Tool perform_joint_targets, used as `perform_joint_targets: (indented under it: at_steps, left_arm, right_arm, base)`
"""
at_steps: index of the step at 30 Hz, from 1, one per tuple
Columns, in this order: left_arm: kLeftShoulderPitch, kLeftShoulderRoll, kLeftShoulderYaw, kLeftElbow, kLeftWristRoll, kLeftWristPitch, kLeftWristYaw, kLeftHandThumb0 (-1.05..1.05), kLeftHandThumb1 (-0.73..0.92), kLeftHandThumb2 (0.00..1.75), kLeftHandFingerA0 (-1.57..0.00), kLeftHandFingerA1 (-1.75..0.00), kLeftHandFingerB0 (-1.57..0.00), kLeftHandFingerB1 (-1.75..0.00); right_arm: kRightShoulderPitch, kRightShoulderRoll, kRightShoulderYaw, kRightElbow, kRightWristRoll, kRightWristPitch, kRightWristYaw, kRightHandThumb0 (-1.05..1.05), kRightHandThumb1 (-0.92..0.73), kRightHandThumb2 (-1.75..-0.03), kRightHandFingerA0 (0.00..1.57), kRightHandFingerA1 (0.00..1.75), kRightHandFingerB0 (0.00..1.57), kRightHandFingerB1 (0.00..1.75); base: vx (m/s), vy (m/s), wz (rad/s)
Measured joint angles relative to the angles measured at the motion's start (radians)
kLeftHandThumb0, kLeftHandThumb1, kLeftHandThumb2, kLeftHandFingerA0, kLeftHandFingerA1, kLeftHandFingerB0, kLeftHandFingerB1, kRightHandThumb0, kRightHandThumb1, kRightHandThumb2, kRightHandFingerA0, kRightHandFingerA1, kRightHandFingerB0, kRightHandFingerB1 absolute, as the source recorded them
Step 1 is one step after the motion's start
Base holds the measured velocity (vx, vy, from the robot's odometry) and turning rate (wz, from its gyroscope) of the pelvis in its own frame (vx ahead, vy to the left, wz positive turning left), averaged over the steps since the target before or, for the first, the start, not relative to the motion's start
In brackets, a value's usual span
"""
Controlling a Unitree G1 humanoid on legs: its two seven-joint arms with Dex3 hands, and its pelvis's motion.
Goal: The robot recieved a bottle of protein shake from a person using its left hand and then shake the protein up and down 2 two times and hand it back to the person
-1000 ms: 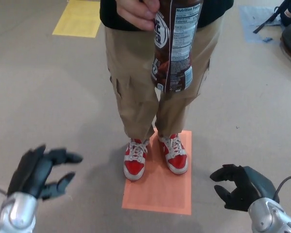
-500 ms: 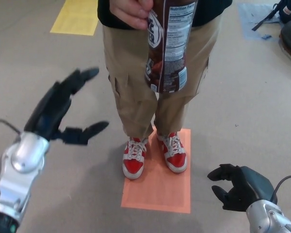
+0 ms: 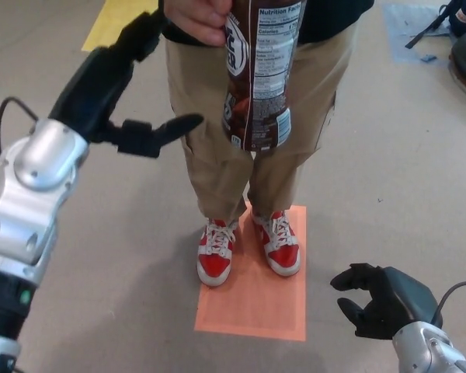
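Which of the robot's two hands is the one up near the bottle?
The left hand, raised with fingers spread beside the bottle; the right hand hangs low.

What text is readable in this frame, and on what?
"Nutrition Facts": header of the white panel on the protein shake bottle held by the person's hand.
Panel rows under the header: too small and blurred to read.
Large dark brand letters in a white oval on the bottle's left side: cut off by the curve, not readable as a word.
Small white patch near the bottle's base: illegible.
No text on the left hand, right hand or floor mats.
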Motion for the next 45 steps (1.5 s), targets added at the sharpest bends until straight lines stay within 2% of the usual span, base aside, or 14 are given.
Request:
perform_joint_targets:
  at_steps: [1, 2, 10, 13, 14, 15, 19, 25, 32, 33, 34, 39, 45]
  left_arm:
    - [-0.016, 0.0, 0.0, -0.002, -0.006, 0.019, -0.011, -0.84, 0.55, 0.58, 0.0, 0.0, 0.0, 0.0]
    - [-0.029, 0.0, 0.0, -0.004, -0.012, 0.034, -0.021, -0.83, 0.45, 0.82, 0.0, -0.01, 0.0, 0.0]
    - [-0.12, 0.0, 0.0, -0.008, -0.061, 0.167, -0.097, -0.86, 0.5, 0.88, 0.0, -0.02, 0.0, 0.0]
    - [-0.152, 0.0, -0.001, -0.009, -0.079, 0.222, -0.126, -0.85, 0.5, 0.88, 0.0, -0.02, 0.0, 0.0]
    - [-0.16, 0.0, -0.001, -0.009, -0.083, 0.238, -0.134, -0.85, 0.49, 0.88, 0.0, -0.03, 0.0, 0.0]
    - [-0.164, 0.0, -0.001, -0.01, -0.085, 0.245, -0.138, -0.84, 0.58, 0.58, 0.0, 0.0, 0.0, 0.0]
    - [-0.193, 0.0, -0.004, -0.019, -0.11, 0.318, -0.174, -0.85, 0.56, 0.57, 0.0, 0.0, 0.0, 0.0]
    - [-0.22, -0.001, -0.011, -0.043, -0.14, 0.417, -0.219, -0.89, 0.59, 0.59, 0.0, 0.0, 0.0, 0.0]
    - [-0.231, -0.005, -0.035, -0.087, -0.174, 0.525, -0.27, -0.88, 0.62, 0.59, 0.0, 0.0, 0.0, 0.0]
    - [-0.231, -0.006, -0.041, -0.1, -0.183, 0.548, -0.281, -0.9, 0.63, 0.62, 0.0, 0.0, 0.0, 0.0]
    - [-0.231, -0.006, -0.045, -0.108, -0.188, 0.563, -0.289, -0.92, 0.56, 0.94, 0.0, -0.08, 0.0, 0.0]
    - [-0.231, 0.0, -0.097, -0.16, -0.22, 0.645, -0.346, -1.01, 0.63, 0.98, -0.01, -0.08, -0.03, 0.0]
    - [-0.231, 0.02, -0.168, -0.211, -0.255, 0.743, -0.426, -0.96, 0.6, 0.97, 0.0, -0.09, 0.0, 0.0]
  right_arm:
    - [0.0, 0.0, 0.0, 0.0, 0.0, -0.001, -0.001, -0.45, -0.73, -0.71, 0.91, 0.65, 0.76, 0.46]
    - [0.0, 0.0, 0.0, 0.0, 0.0, -0.001, -0.002, -0.47, -0.75, -0.73, 0.89, 0.65, 0.75, 0.47]
    - [0.0, 0.001, 0.003, 0.001, -0.001, -0.005, -0.006, -0.44, -0.71, -0.77, 0.91, 0.64, 0.76, 0.47]
    - [0.0, 0.001, 0.005, 0.001, -0.002, -0.006, -0.008, -0.43, -0.71, -0.76, 0.91, 0.66, 0.75, 0.47]
    - [0.0, 0.001, 0.006, 0.001, -0.002, -0.007, -0.009, -0.44, -0.71, -0.77, 0.87, 0.62, 0.74, 0.46]
    - [0.0, 0.001, 0.006, 0.001, -0.002, -0.007, -0.01, -0.44, -0.71, -0.77, 0.88, 0.62, 0.73, 0.46]
    - [0.0, 0.001, 0.009, 0.001, -0.004, -0.009, -0.013, -0.45, -0.72, -0.74, 0.89, 0.66, 0.75, 0.47]
    - [0.0, 0.001, 0.01, 0.002, -0.01, -0.014, -0.02, -0.46, -0.73, -0.72, 0.88, 0.62, 0.74, 0.46]
    - [0.0, 0.001, 0.013, 0.003, -0.018, -0.021, -0.031, -0.48, -0.74, -0.71, 0.91, 0.65, 0.76, 0.46]
    - [0.0, 0.001, 0.015, 0.005, -0.021, -0.023, -0.034, -0.48, -0.75, -0.71, 0.88, 0.64, 0.74, 0.46]
    - [0.0, 0.001, 0.016, 0.006, -0.023, -0.025, -0.037, -0.47, -0.74, -0.73, 0.88, 0.7, 0.75, 0.47]
    - [0.001, 0.001, 0.024, 0.01, -0.034, -0.034, -0.051, -0.47, -0.74, -0.74, 0.88, 0.68, 0.75, 0.48]
    - [0.005, 0.001, 0.03, 0.018, -0.041, -0.048, -0.07, -0.47, -0.73, -0.74, 0.88, 0.67, 0.75, 0.48]
  base:
    - [0.0, 0.0, 0.0]
    - [0.0, 0.0, 0.0]
    - [0.0, 0.0, 0.0]
    - [0.0, 0.0, 0.0]
    - [0.0, 0.0, 0.0]
    - [0.0, 0.0, 0.0]
    - [0.0, 0.0, 0.0]
    - [0.0, 0.0, 0.0]
    - [0.0, 0.0, 0.0]
    - [0.0, 0.0, 0.0]
    - [0.0, 0.0, 0.0]
    - [0.0, 0.0, 0.0]
    - [0.0, 0.0, 0.0]
